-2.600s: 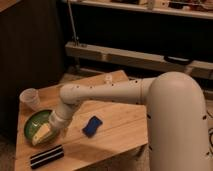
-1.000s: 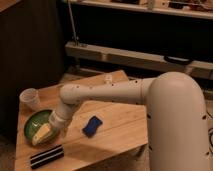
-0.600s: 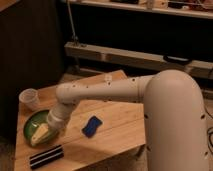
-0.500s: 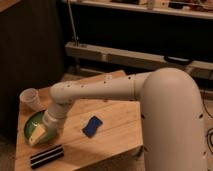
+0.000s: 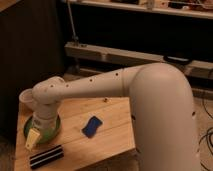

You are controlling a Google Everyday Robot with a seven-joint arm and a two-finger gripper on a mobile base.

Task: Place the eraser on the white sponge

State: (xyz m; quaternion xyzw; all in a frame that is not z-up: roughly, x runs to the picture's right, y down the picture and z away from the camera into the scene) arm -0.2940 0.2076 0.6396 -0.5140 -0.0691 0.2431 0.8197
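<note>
the eraser point(image 5: 46, 156) lies flat at the near left edge of the table point(image 5: 115, 107), not yet picked up. the gripper point(image 5: 32, 140) hangs close by its left end, in front of the green bowl point(image 5: 56, 131); whether it is released or clenched i cannot tell. the white sponge point(image 5: 92, 126), in fact blue, sits bare to the right, apart from the eraser. by my judgement grasping, lifting, carrying right and setting down all remain.
</note>
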